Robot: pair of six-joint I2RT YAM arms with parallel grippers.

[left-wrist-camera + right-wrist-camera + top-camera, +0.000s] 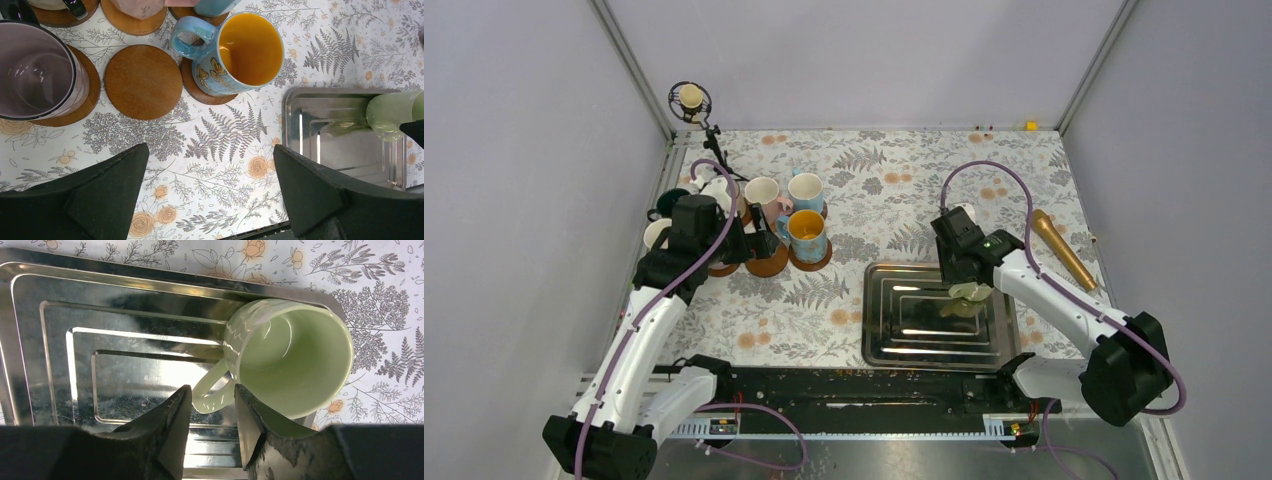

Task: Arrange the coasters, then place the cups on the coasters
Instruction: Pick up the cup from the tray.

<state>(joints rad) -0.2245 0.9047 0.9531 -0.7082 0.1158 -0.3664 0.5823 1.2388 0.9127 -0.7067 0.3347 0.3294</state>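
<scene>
A pale green cup (292, 357) stands upright on the right end of the steel tray (100, 315), its mouth toward the wrist camera. My right gripper (211, 388) is part open over its handle, one finger on each side. The top view shows that cup (972, 294) under the right gripper (964, 284). My left gripper (210, 150) hangs open over bare tablecloth with nothing between its fingers. Just beyond it lies an empty brown coaster (143, 81). On coasters beside it stand a blue cup with an orange inside (240, 50) and a mauve cup (35, 70).
More cups (762, 190) cluster on coasters at the table's back left, partly hidden by my left arm. A gold rod-shaped object (1064, 248) lies at the right. A microphone stand (690, 100) rises at the back left corner. Walls close in the table.
</scene>
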